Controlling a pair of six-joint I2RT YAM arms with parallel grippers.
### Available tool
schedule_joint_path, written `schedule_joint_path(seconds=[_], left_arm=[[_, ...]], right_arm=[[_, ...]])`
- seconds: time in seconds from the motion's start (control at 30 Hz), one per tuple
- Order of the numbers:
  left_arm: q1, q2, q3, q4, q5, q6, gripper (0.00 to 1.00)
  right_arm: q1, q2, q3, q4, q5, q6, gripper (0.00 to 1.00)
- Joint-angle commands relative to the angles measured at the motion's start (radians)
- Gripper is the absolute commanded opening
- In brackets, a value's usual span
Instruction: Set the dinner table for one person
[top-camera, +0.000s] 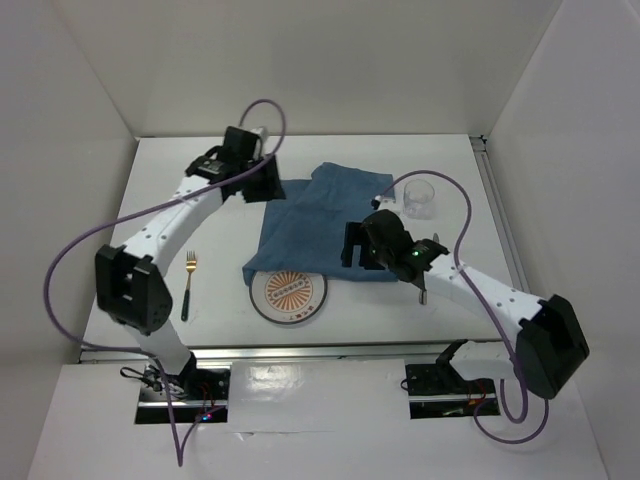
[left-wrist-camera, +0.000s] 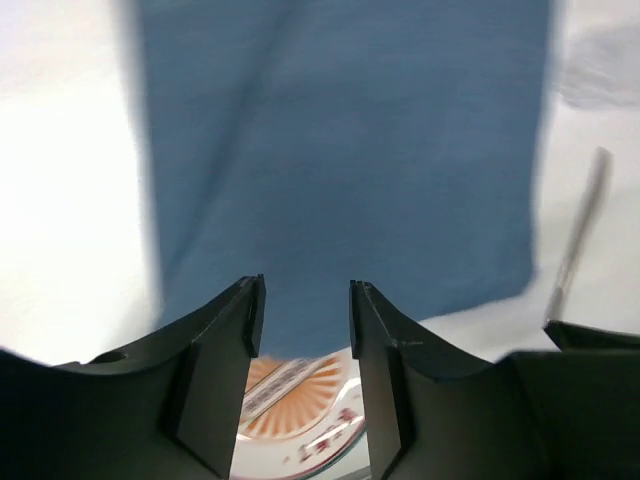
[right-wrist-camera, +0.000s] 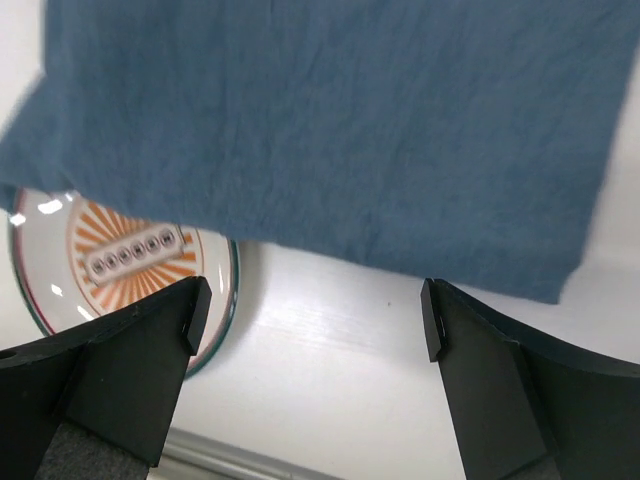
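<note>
The white dinner table (top-camera: 160, 200) carries a blue square cloth (top-camera: 325, 220) at its middle. A plate with an orange sunburst (top-camera: 288, 293) lies at the near side, its far rim under the cloth's near edge. A fork (top-camera: 189, 285) lies left of the plate. A clear glass (top-camera: 420, 198) stands right of the cloth. My left gripper (top-camera: 263, 186) is open and empty at the cloth's far left corner; its view shows the cloth (left-wrist-camera: 340, 150) and the plate (left-wrist-camera: 300, 400). My right gripper (top-camera: 352, 245) is open wide over the cloth's near edge (right-wrist-camera: 330, 120), above bare table (right-wrist-camera: 330, 380).
A knife (left-wrist-camera: 578, 235) shows blurred to the right of the cloth in the left wrist view; in the top view it is mostly hidden under my right arm. White walls close in the table on three sides. The plate (right-wrist-camera: 110, 265) lies left of my right gripper.
</note>
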Motion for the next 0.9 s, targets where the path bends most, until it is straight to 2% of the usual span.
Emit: schedule_joint_path(seconds=[0.0,0.03,0.17,0.2,0.23,0.3,0.37,0.43,0.53,0.67,0.7,0.87], left_arm=[[0.106,-0.133,-0.192,-0.06,-0.08,-0.062,0.56],[0.144,-0.201,-0.299,-0.06,-0.08,-0.094,0.58],[0.213,-0.367,-0.516,-0.039,-0.069,-0.137,0.7],[0.228,-0.395,-0.554,-0.024,-0.046,-0.137,0.7],[0.248,-0.418,-0.591,-0.005,-0.019,-0.137,0.72],[0.304,-0.443,-0.69,0.056,0.1,-0.125,0.73],[0.348,-0.443,-0.774,0.128,0.164,-0.125,0.73],[0.362,-0.418,-0.82,0.177,0.218,-0.125,0.73],[0.362,-0.384,-0.866,0.259,0.245,-0.115,0.73],[0.371,-0.34,-0.888,0.312,0.267,-0.135,0.72],[0.371,-0.349,-0.888,0.334,0.279,-0.147,0.72],[0.371,-0.334,-0.924,0.401,0.313,-0.172,0.71]], right_arm=[[-0.004,0.072,0.057,0.038,-0.127,-0.005,1.0],[-0.004,0.085,0.058,0.029,-0.127,0.021,1.0],[-0.013,0.073,0.036,0.049,-0.118,0.084,1.0],[-0.013,0.073,0.036,0.049,-0.104,0.096,1.0],[-0.013,0.057,0.036,0.049,-0.09,0.112,0.96],[-0.024,0.033,0.024,-0.004,-0.011,0.235,0.89],[-0.038,0.021,0.033,-0.069,-0.01,0.283,0.93],[-0.077,0.02,0.045,-0.092,-0.074,0.303,1.0],[-0.139,0.01,0.01,-0.097,-0.156,0.357,1.0],[-0.248,-0.053,-0.148,0.05,-0.312,0.441,1.0],[-0.261,-0.068,-0.209,0.083,-0.335,0.463,1.0],[-0.323,-0.121,-0.304,0.196,-0.389,0.534,1.0]])
